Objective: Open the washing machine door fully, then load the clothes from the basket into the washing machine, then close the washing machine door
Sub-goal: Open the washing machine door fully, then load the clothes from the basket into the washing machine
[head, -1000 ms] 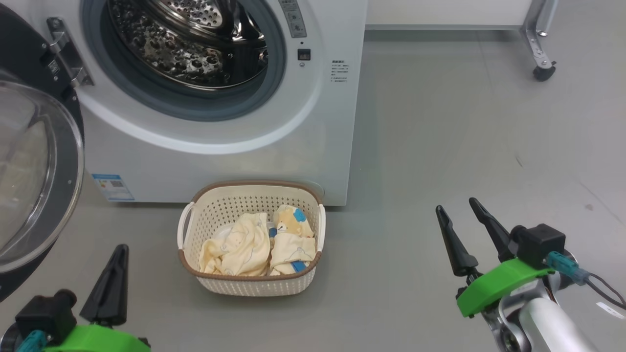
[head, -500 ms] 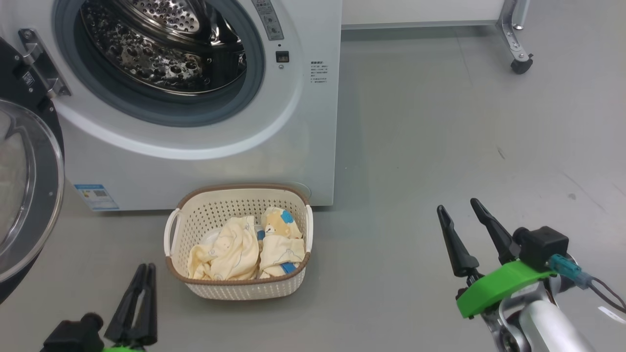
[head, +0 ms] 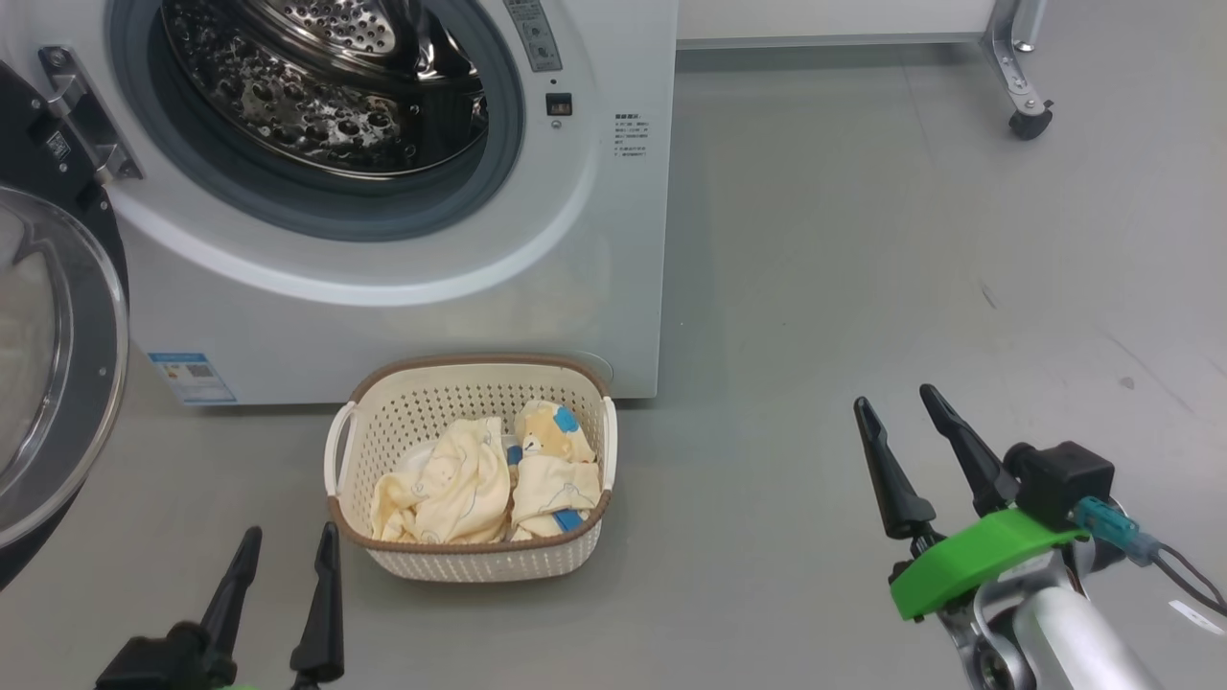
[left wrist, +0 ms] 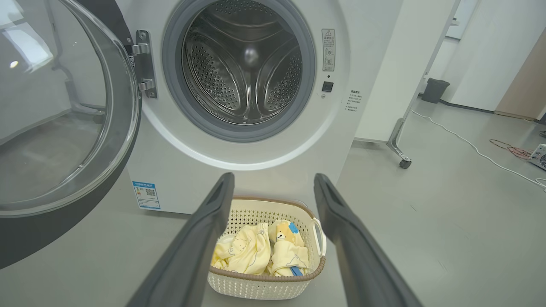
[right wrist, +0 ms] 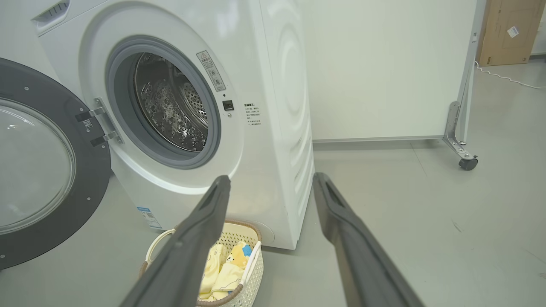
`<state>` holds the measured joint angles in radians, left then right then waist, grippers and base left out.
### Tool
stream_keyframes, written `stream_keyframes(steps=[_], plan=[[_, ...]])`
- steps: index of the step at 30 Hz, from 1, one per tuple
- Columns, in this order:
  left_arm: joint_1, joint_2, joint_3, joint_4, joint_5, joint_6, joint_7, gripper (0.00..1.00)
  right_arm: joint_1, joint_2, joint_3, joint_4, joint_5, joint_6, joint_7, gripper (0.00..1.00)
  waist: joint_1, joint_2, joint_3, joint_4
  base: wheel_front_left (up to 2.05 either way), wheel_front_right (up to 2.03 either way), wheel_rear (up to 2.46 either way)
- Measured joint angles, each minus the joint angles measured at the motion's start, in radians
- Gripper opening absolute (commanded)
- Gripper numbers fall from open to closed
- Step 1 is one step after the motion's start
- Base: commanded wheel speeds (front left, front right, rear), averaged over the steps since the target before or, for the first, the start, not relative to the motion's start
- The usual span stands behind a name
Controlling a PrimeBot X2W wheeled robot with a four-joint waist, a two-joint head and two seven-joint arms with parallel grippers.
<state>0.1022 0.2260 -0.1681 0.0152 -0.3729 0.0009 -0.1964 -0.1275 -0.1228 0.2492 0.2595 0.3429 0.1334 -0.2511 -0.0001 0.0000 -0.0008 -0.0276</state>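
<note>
The white washing machine [head: 403, 316] stands with its steel drum [head: 326, 96] exposed. Its black-rimmed glass door [head: 57, 355] is swung wide open to the left, also seen as the door [left wrist: 64, 123] and door [right wrist: 38, 166]. On the floor before the machine sits the cream basket [head: 470, 565] holding pale yellow clothes [head: 489, 484] with bear prints. My left gripper [head: 288, 541] is open, low at the basket's left, empty. My right gripper [head: 896, 402] is open and empty, well to the basket's right. In the left wrist view the basket [left wrist: 264, 290] lies between the fingers.
A white panel on a metal stand with a caster [head: 1030, 123] stands at the far right behind the machine. A cable [left wrist: 469, 147] trails over the grey floor. A cardboard box [right wrist: 503, 30] and a dark bin [left wrist: 435, 90] stand far back.
The left gripper has turned and opened from a shut, edge-on pose, and moved right toward the basket. The head camera shifted, so the scene slid left. The right gripper has held still.
</note>
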Motion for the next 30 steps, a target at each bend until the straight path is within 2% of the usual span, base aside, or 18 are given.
stream_keyframes(steps=[20,30], plan=[[-0.004,-0.022,-0.006,0.028,-0.027,-0.009,-0.032,1.0,0.0,0.0,-0.001,0.006,0.0,0.0,0.0,1.0,0.0,0.0,0.003,-0.005,0.0,0.0,0.0],[-0.018,-0.019,-0.01,0.041,0.0,-0.003,-0.041,1.0,0.0,0.0,-0.006,0.013,-0.001,0.0,0.0,1.0,0.0,0.0,0.001,0.0,0.0,0.0,0.0]])
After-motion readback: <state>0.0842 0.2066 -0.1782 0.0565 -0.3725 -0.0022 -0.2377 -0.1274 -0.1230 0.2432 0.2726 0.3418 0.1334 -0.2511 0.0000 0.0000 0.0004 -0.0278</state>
